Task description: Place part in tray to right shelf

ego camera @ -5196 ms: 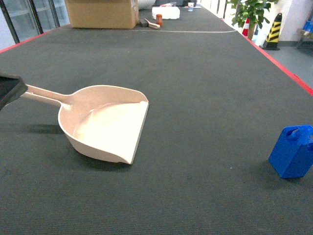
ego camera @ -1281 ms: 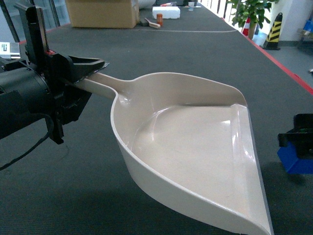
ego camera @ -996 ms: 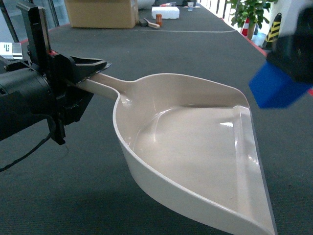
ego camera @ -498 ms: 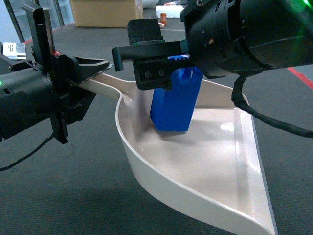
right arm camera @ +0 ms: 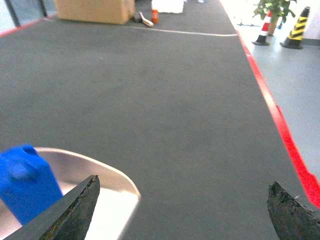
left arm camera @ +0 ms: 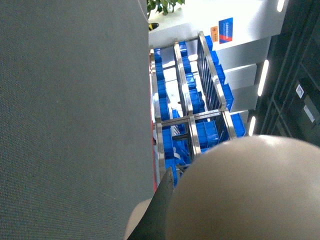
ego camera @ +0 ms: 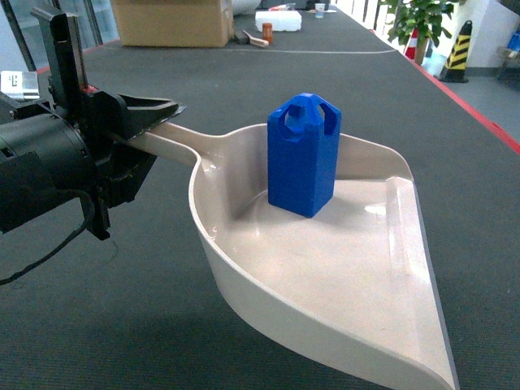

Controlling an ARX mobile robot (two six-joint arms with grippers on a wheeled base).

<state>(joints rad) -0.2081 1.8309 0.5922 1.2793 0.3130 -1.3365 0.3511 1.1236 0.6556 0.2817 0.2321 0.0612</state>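
Observation:
The blue part (ego camera: 303, 154) stands upright and free inside the cream tray (ego camera: 357, 268), near its back wall. My left gripper (ego camera: 149, 114) is shut on the tray's long handle (ego camera: 175, 142) and holds the tray up above the dark mat. In the left wrist view one dark finger (left arm camera: 159, 212) lies against the tray's beige underside (left arm camera: 250, 190). My right gripper (right arm camera: 185, 200) is open wide and empty, right of and above the tray's rim (right arm camera: 117, 175); the part (right arm camera: 27, 182) shows at that view's lower left. The right shelf is out of view.
A cardboard box (ego camera: 171, 20), a white box (ego camera: 276, 20) and small items sit at the mat's far end. A red line (ego camera: 479, 114) edges the mat on the right, with a plant (ego camera: 418, 20) and striped cone (ego camera: 457, 53) beyond. A metal rack of blue crates (left arm camera: 190, 120) stands far off.
My right gripper carried the part over the tray, let go of it and pulled back out of the head view. The part now stands alone in the tray. The left gripper had first closed on the tray's handle.

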